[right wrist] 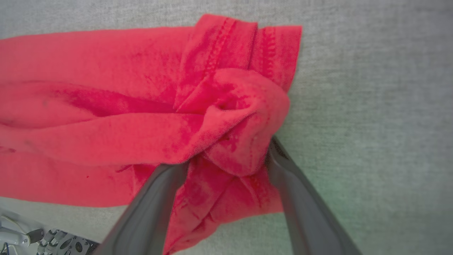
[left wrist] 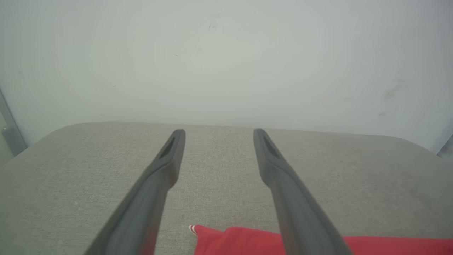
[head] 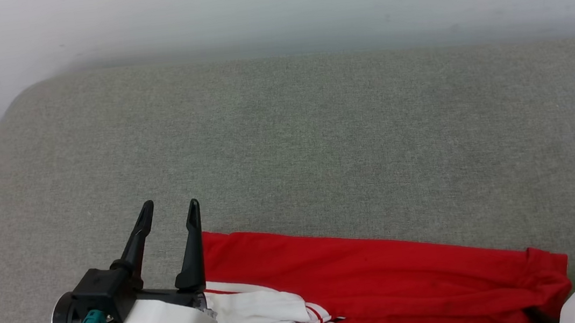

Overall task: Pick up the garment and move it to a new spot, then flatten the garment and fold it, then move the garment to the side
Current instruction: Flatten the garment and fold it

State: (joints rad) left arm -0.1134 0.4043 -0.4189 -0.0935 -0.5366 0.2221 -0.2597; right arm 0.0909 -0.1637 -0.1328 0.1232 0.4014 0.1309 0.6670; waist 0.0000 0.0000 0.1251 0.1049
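1. L gripper [head: 170,207]: fingers spread, empty, over grey pad [head: 284,129], beside white sleeve [head: 261,311].
2. Garment [head: 387,275]: rumpled at pad's near edge.
3. R gripper [right wrist: 226,156]: spread, straddling bunched red corner.
4. Prob. flattening step; next: pinch corners, pull apart.

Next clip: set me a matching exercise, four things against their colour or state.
1 left gripper
2 right gripper
3 sleeve
4 surface

A grey fabric
B white, striped trim
C open, fingers astride a bunched fold of the garment
D open, fingertips over bare surface

Pairs: 1-D, 2-C, 3-B, 4-A
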